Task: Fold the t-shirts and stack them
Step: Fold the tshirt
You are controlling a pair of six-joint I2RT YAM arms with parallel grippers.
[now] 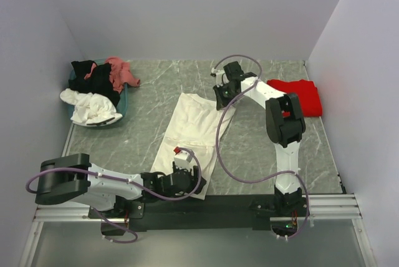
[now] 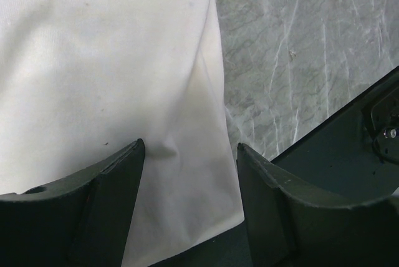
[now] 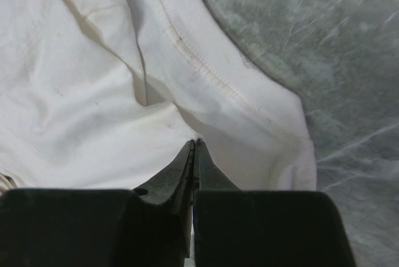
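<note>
At the middle of the counter (image 1: 249, 148) lies the cream shirt (image 1: 187, 136), spread in a long narrow strip that runs from the far side toward the arms. It looks already folded along its length, so I judge the next fold is across it, one end brought over the other.

The two arms stand at the opposite ends for this reason. The left fingers (image 2: 118, 198) are at the near end, spread apart, with the hem corner of the cloth lying between them on the counter; nothing is gripped there. This open pose over the corner suggests they are about to close on it.

The right fingers (image 3: 193, 161) are at the far end, pressed together, their tips down on the cloth beside a stitched hem. Whether a thin layer is pinched between them I cannot tell.

On the right side of the counter the red shirt (image 1: 298, 95) lies flat as a neat rectangle, well apart from the cream one; probably it is the start of the stack.

At the far left a basket (image 1: 124, 101) holds the black shirt (image 1: 93, 77), the pink shirt (image 1: 118, 70) and the white shirt (image 1: 90, 108) in a loose heap, not yet folded.
</note>
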